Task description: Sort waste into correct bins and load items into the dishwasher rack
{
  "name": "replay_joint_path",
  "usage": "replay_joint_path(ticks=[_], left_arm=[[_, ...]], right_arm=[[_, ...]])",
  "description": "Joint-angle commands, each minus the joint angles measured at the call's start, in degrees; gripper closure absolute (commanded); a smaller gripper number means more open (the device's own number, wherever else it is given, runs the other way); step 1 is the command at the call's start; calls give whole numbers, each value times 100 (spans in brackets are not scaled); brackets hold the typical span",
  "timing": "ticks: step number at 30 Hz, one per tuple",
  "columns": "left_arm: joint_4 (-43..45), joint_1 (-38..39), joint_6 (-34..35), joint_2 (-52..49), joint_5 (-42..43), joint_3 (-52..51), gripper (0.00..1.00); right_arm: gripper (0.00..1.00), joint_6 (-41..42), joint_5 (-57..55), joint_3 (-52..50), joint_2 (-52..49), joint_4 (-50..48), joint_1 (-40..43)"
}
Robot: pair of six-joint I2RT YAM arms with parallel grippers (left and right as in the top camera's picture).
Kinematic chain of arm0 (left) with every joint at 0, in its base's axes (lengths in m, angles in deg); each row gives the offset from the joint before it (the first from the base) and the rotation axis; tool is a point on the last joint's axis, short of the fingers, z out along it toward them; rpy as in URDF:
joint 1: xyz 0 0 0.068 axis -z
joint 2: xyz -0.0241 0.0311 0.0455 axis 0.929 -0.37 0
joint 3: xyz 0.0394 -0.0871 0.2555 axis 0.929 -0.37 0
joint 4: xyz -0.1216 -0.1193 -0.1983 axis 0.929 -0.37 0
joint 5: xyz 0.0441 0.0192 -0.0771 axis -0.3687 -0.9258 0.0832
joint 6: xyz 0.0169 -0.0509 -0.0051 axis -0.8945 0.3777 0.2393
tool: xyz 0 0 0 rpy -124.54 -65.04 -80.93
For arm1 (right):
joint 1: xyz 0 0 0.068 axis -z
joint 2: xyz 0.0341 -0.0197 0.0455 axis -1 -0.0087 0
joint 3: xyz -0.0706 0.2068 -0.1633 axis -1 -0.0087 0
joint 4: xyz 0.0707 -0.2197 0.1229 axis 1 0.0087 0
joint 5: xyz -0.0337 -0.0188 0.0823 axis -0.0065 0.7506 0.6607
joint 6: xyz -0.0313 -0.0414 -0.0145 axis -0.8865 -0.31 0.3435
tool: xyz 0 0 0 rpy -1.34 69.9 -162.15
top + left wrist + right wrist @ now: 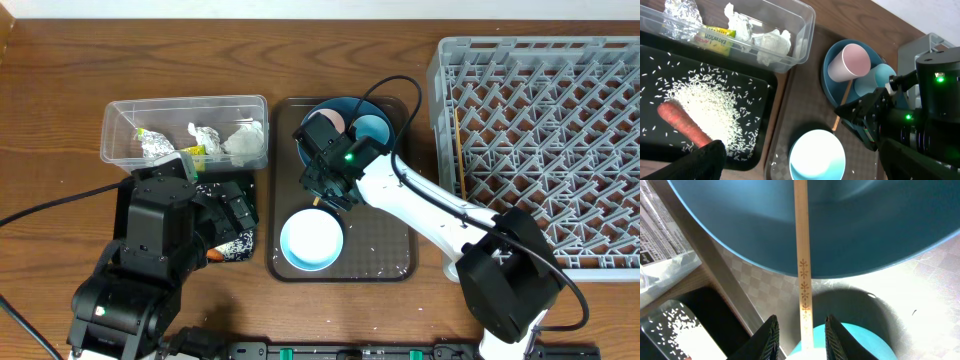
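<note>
Bright, even indoor light, soft shadow under the blue plate (840, 225), sheen on the clear tub (186, 101).

Wooden table (50, 80), dark brown serving tray (385, 252) at its centre, white strip (300, 8) along the far edge.

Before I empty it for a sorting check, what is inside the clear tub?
Crumpled white napkins and a crinkled silver and yellow-green wrapper. Whatever lies beneath them is hidden.

White right arm (420, 205), black right pincer (801, 335), black left arm (150, 235), green lights (349, 157)
</note>
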Motion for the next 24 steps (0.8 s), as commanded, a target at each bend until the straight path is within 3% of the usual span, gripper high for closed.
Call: replay_joint_path(ticks=[1, 10, 24], left_arm=[[-4, -22, -61, 15, -94, 101, 0], [-7, -22, -61, 15, -94, 101, 0], [-4, -22, -61, 15, -94, 101, 0]], right_arm=[[71, 85, -146, -129, -105, 9, -59], [72, 162, -225, -208, -105, -109, -57], [95, 133, -227, -208, -101, -13, -48]])
